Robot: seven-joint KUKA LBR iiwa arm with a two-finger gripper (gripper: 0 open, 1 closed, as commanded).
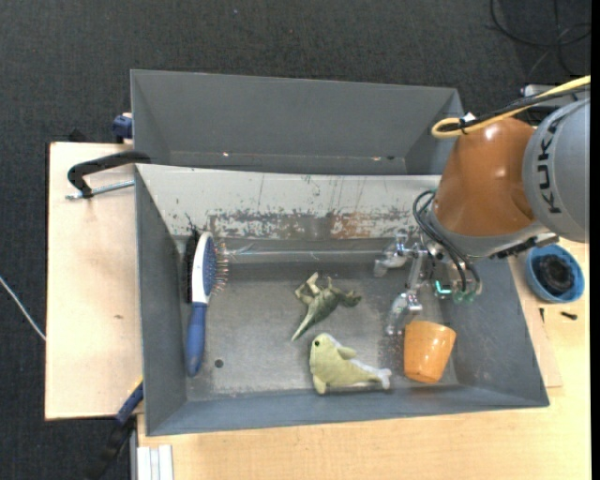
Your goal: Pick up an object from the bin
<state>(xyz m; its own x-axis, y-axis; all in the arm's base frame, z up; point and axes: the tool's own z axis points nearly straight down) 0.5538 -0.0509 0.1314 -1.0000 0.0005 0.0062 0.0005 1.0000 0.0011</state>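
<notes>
Grey bin [253, 319] below us, and its orange cup [428, 352] near the right front corner looks light, stiff, best pinched across the rim, gripper [405, 309] hovering just beside it, whether spread or closed I cannot tell.

Dark speckled carpet [281, 37] is covering the floor, running across the top and down the left side. A black cable [511, 28] is looping over it at top right. A thin white wire [21, 307] is trailing across it by the left edge. Light is falling evenly from above, throwing no hard shadows on the carpet. It is glinting off the scuffed back wall of the grey bin [281, 202] sitting mid-scene.
</notes>
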